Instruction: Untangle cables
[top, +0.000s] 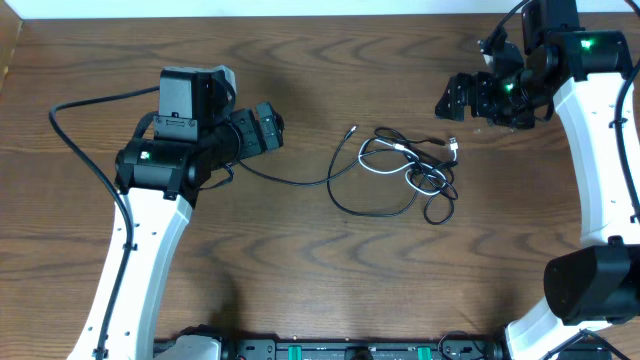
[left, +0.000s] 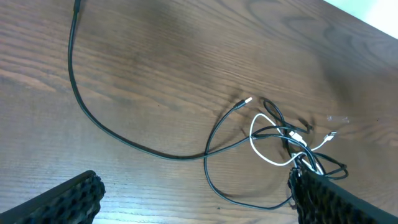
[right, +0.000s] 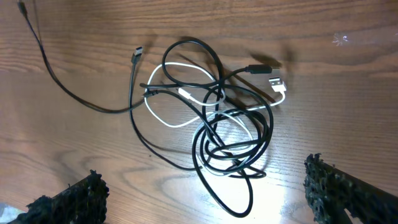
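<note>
The cables (top: 432, 178) lie in a loose knot right of the table's middle: black cords looped over one another, with a short white cord (top: 378, 166) threaded through. One long black cord (top: 290, 181) trails left toward my left arm. My left gripper (top: 276, 126) hangs open left of the knot, holding nothing. My right gripper (top: 452, 101) is open above and right of the knot, also holding nothing. In the left wrist view the knot (left: 292, 146) sits by the right finger (left: 329, 199). In the right wrist view the knot (right: 217, 74) and white cord (right: 168, 121) lie ahead of the spread fingers (right: 68, 202).
A thicker black cable (top: 70, 110) belonging to the left arm curves over the table at the far left. The arm bases and a mounting rail (top: 330, 350) line the front edge. The table's back edge (top: 300, 15) runs along the top.
</note>
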